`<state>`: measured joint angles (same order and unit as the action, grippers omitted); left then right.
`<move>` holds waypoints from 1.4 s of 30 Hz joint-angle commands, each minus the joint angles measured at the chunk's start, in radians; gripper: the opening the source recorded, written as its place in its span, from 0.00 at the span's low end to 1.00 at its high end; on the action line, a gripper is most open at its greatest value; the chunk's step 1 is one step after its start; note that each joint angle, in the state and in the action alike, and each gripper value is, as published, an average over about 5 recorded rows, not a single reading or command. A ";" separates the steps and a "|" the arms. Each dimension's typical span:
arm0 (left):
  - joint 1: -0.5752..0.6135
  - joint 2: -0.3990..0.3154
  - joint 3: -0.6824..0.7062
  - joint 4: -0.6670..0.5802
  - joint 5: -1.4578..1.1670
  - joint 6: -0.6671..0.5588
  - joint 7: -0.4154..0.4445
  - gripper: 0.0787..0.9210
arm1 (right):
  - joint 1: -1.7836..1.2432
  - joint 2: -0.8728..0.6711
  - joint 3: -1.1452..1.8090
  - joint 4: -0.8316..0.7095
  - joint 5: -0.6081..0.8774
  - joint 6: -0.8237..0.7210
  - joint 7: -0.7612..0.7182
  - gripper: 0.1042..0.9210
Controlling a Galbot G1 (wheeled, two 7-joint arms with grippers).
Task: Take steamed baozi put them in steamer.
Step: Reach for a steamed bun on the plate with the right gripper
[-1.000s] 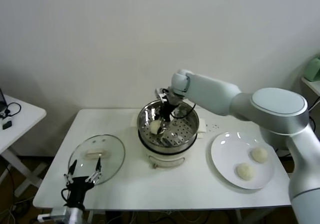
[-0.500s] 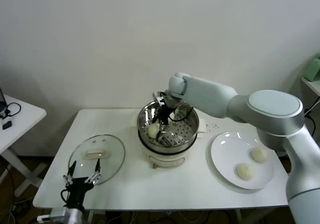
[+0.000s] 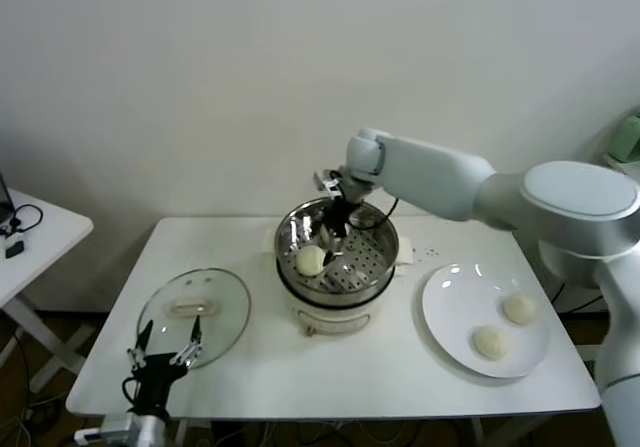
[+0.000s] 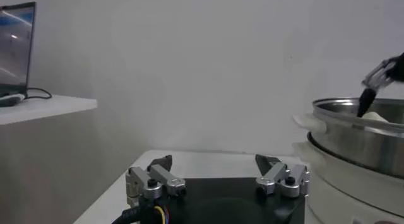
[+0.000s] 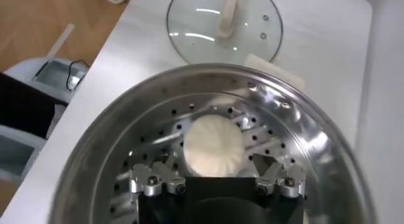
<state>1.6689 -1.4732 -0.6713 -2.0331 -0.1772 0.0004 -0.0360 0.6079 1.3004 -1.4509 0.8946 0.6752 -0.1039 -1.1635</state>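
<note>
Baozi (image 3: 311, 260) lies on the steamer (image 3: 337, 252) floor in the head view, with two more on the plate (image 3: 450, 317); the right gripper (image 3: 333, 229) should rise straight.

Left wrist: left gripper (image 4: 218, 175) idles, jaws apart.

Right wrist: jaws apart above the bun, clear.

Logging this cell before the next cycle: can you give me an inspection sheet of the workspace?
Surface: white table.
Job's things: two buns on the steamer floor; two buns apart on the white plate.
Clutter: glass lid lying flat at the table's left.
Grippers: right gripper open, empty, above the buns in the steamer; left gripper open, parked at the front edge by the lid.
Cables: black cable on the side table.
Surroundings: plain white wall.
</note>
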 commanded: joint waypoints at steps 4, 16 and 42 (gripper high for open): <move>-0.023 0.007 0.003 0.007 0.011 0.013 -0.021 0.88 | 0.240 -0.445 -0.050 0.380 -0.062 0.024 -0.052 0.88; -0.021 0.007 0.020 0.002 0.071 0.022 -0.017 0.88 | -0.166 -0.849 0.229 0.503 -0.370 0.061 -0.067 0.88; 0.032 -0.007 0.017 0.008 0.099 0.008 -0.015 0.88 | -0.615 -0.785 0.535 0.335 -0.679 0.134 -0.041 0.88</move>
<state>1.6956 -1.4794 -0.6528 -2.0276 -0.0858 0.0086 -0.0500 0.0900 0.4916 -0.9782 1.2631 0.0844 0.0159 -1.2082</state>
